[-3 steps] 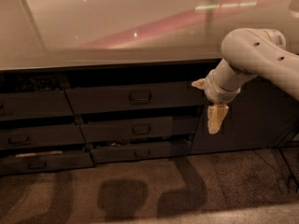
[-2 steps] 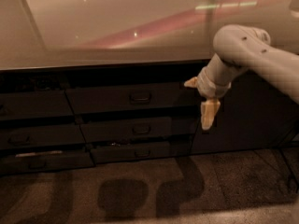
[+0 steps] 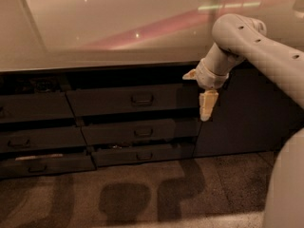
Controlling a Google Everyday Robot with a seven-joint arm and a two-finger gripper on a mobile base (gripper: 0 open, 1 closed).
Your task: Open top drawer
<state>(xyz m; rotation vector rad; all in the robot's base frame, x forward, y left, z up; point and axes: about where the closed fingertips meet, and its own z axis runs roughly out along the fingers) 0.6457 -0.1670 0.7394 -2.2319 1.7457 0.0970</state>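
Operator: Where is the top drawer (image 3: 109, 101)?

Technician: It sits in the centre column, directly below the table (image 3: 118, 27) edge and above two shallower drawer fronts (image 3: 137, 143). Its pull handle (image 3: 142, 99) is at mid-front.

Operator: Where is the claw, and what is its state?

Technician: The claw (image 3: 207, 106) hangs pointing downward at the drawer front's right end, well apart from the handle. It is spread.

Glossy pale countertop (image 3: 118, 27) at 12 o'clock carrying a pink reflected streak (image 3: 156, 30); shallower drawer fronts (image 3: 142, 132) near centre; left drawer stack (image 3: 33, 137) at 9 o'clock; dark cabinet door (image 3: 247, 118) at 3 o'clock, gripper (image 3: 206, 109) hanging at its left edge; shadowed floor (image 3: 71, 198) at 6 o'clock.
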